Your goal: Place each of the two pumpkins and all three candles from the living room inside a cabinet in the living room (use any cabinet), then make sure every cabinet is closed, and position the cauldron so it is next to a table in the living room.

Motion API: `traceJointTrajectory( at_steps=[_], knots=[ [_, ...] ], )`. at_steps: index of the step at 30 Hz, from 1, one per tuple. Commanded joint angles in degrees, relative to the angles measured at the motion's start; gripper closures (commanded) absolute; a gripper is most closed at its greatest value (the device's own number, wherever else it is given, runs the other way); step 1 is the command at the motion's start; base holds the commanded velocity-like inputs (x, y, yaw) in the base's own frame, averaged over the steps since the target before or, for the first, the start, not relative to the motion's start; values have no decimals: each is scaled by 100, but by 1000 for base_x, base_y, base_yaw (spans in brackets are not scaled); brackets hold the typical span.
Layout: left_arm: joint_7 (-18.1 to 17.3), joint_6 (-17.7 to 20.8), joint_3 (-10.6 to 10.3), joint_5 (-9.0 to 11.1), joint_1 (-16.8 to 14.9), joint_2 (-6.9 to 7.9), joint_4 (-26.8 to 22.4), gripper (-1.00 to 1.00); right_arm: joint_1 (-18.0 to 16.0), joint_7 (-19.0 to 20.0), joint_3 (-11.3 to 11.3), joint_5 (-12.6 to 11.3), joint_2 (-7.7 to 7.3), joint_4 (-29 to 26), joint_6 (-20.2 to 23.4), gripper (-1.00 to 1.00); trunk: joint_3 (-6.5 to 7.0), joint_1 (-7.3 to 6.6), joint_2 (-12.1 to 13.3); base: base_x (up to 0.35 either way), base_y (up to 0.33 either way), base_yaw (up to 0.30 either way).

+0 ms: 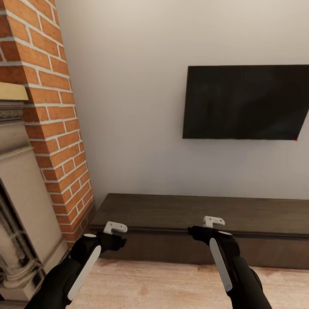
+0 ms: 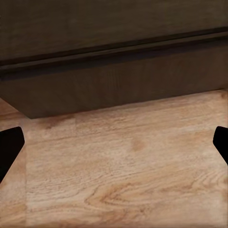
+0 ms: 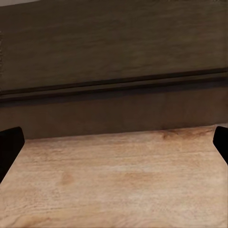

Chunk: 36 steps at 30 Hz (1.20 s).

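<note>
My view: I face a pale wall with a dark flat television mounted on it, and below it a long, low, dark wooden cabinet running along the wall.
Left side: a red brick chimney column stands at my left, with a carved stone fireplace surround in front of it; the cabinet's left end sits close to the brick.
My left hand: held out low ahead of me over the wooden floor, its two fingers spread wide with nothing between them; its wrist view looks at the cabinet's lower front and bare floorboards.
My right hand: held the same way, level with the left, fingers wide apart and holding nothing; it also looks at the cabinet front.
Why held so: I judge both arms are carried in a neutral forward pose, free for travelling or for reaching the cabinet.
Task things: no pumpkin, candle or cauldron is in these pictures, so I cannot tell where they lie.
Cabinet: its front shows one unbroken dark face with a ledge line; no door stands open where I can see.
Edges and room: open floor lies between me and the cabinet; the brick column and fireplace crowd my left arm, while the right side has freer room.
</note>
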Motion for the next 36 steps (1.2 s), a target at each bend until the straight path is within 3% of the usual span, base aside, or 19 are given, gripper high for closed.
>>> traceJointTrajectory(
  at_steps=[1, 30, 32, 36],
  knots=[
    [60, 9, -14, 62, -7, 5, 8, -100, -4, -51, -1, -61, 4, -6, 17, -100, 5, -23, 38, 0, 0, 0],
    [60, -175, -4, 62, -242, -5, 638, -100, -4, -58, 9, -62, 22, -15, 15, -100, 475, -660, 1201, 0, 0, 0],
    [60, -207, -7, 61, -272, -12, 747, -100, -4, -67, 164, -63, 36, -18, 21, -100, 511, -704, 1281, 0, 0, 0],
    [60, -283, -7, 52, -283, -14, 777, -100, -4, -68, 235, -62, 36, -18, 21, -100, 583, -792, 1442, 0, 0, 0]
  ],
)
